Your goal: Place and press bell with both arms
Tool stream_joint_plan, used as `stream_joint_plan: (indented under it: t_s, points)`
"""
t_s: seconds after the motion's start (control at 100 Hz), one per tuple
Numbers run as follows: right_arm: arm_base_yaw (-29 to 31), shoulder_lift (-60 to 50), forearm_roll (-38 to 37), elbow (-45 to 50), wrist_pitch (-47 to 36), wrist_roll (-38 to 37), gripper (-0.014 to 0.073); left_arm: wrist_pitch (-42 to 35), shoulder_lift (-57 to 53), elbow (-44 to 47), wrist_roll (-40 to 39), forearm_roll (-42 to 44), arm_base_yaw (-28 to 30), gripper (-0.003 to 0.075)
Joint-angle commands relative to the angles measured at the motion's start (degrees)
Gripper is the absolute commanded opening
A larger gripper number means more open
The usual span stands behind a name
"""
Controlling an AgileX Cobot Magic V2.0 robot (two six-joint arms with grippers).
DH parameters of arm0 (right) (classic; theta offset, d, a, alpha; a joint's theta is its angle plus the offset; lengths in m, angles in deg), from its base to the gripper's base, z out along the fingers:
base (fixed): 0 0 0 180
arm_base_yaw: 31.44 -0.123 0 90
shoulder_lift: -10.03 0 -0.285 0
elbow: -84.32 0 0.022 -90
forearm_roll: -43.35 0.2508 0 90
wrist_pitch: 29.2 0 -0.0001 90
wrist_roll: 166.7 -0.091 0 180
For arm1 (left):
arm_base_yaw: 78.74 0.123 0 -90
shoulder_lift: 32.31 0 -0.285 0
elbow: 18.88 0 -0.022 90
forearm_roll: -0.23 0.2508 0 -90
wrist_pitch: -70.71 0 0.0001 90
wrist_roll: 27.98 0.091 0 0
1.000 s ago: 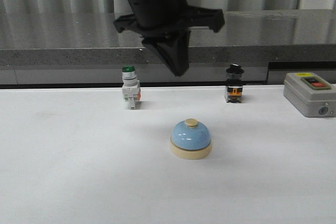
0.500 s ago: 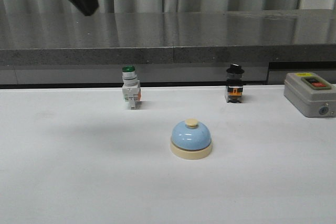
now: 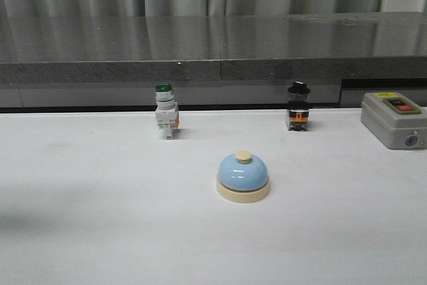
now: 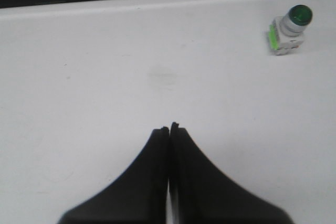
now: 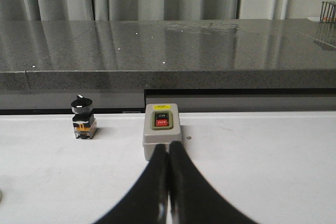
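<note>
White tabletop [image 3: 87, 218] fills the front view, with a grey speckled ledge [image 3: 200, 65] and pale curtains behind it. No container is seen on the table, and nothing is held inside anything else. From left to right along the back of the table, a green-capped white push-button switch [image 3: 166, 119] is seen standing upright, then a black-capped switch [image 3: 298, 106], then a grey control box [image 3: 393, 119] with a black and a red button at the right edge. The bell [image 3: 243, 177] is seen in front of these, near the middle of the table and between the two switches, resting upright on its cream base with its light-blue dome and cream button uppermost; nothing is touching it. No arm or claw is visible in the front view. In the left wrist view, the left gripper [image 4: 169, 128] is shown with its two black fingers pressed together, nothing between them, above bare white table; the green-capped switch [image 4: 287, 30] is seen well apart from it, and the bell is not shown in that view. In the right wrist view, the right gripper [image 5: 168, 147] is likewise closed on nothing, its tips lying in line with the grey control box [image 5: 163, 132], with the black-capped switch [image 5: 83, 117] off to one side; only a sliver of the bell is shown there, at the left edge.
</note>
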Motion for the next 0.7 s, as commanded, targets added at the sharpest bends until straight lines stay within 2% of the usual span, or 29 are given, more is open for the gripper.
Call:
stream_joint_plan:
  t_s: [0.0, 0.15, 0.47, 0.69]
  points:
    - [0.05, -0.97, -0.68, -0.82, -4.58, 0.1, -0.006, -4.5, -5.54, 2.48, -0.77, -0.26, 2.34, -0.002]
    - [0.05, -0.97, -0.68, -0.82, -4.58, 0.1, -0.006, -6.01, -13.35, 8.91, -0.77, -0.26, 4.67, -0.002]
    - [0.05, -0.97, -0.68, -0.82, -4.58, 0.1, -0.006, -11.78, -32.18, 21.09, -0.77, -0.36, 4.68, -0.002]
    - [0.05, -0.97, -0.68, -0.82, -4.58, 0.1, -0.006, -11.79, -44.82, 26.28, -0.77, 0.14, 4.68, -0.002]
